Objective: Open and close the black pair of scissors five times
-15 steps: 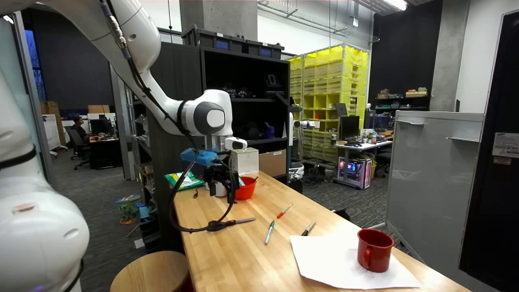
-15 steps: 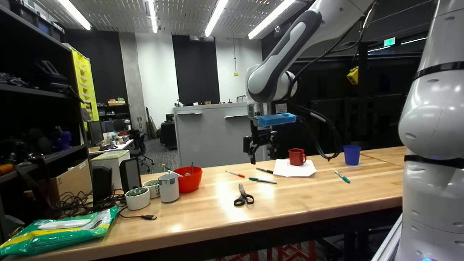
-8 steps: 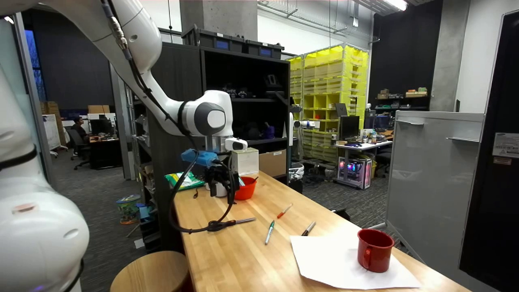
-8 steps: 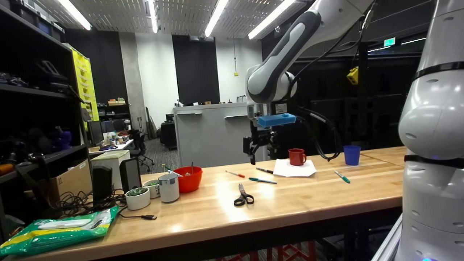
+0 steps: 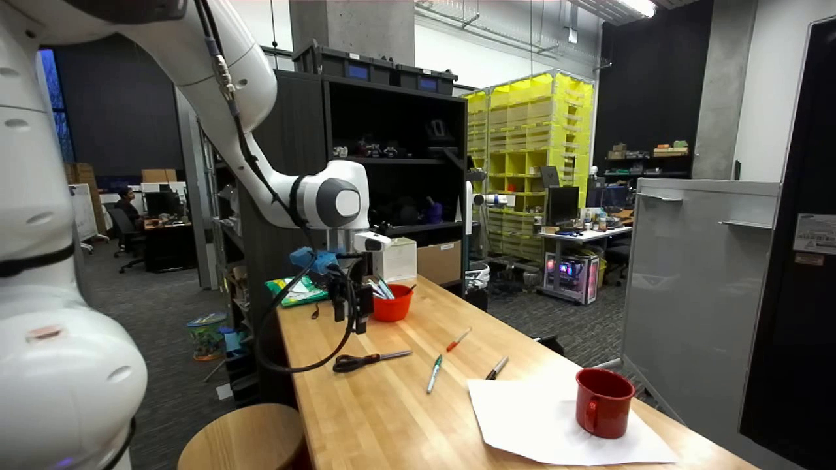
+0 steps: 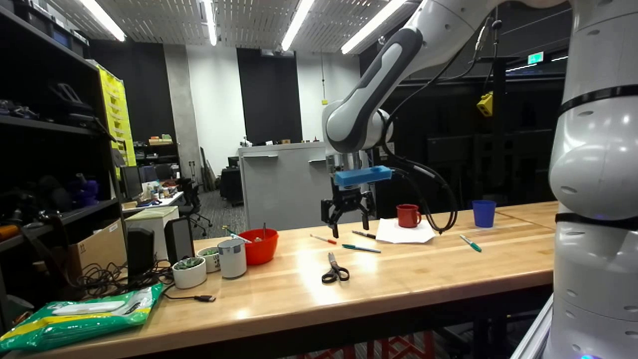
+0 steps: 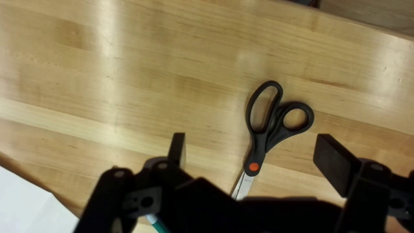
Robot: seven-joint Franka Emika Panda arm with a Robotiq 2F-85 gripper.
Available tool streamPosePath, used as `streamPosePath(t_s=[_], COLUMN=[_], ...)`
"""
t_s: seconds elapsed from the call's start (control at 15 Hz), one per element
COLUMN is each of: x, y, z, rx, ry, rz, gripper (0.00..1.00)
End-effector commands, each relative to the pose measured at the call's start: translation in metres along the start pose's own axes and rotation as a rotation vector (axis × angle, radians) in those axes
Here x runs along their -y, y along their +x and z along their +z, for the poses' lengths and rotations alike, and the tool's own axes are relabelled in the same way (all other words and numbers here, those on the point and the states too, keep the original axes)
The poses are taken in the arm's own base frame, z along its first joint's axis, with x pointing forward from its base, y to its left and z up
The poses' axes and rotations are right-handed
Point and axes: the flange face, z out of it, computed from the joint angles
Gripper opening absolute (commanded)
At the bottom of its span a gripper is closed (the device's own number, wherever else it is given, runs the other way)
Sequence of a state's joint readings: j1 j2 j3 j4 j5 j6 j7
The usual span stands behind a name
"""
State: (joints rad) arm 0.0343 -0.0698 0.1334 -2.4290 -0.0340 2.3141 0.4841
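Black scissors (image 7: pixel 258 150), one pair, lie unheld, handles toward the table's long edge (image 7: pixel 349 28); gripper (image 6: pixel 350 229), jaws apart, has come lower and nearer, presumably to grasp.

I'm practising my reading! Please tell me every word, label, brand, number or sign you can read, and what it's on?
None can be read.
Black scissors: tiny marks on the blade, too blurred.
Rear plant pot: dark marks, too small.
Cardboard box: white label, too small.
Black panel: big label, print too small.
Green sign up high: too small.
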Motion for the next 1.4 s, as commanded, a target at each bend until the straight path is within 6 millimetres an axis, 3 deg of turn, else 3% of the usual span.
streamPosePath(t_s=[0.0, 0.53, 1.33], x=[0.028, 0.029, 0.046], y=[0.008, 0.009, 0.042], z=[0.008, 0.007, 0.049], rx=[0.014, -0.015, 0.049], ry=[-0.029, -0.034, -0.057], rz=[0.046, 0.027, 0.174], gripper=[1.0, 1.0, 1.0])
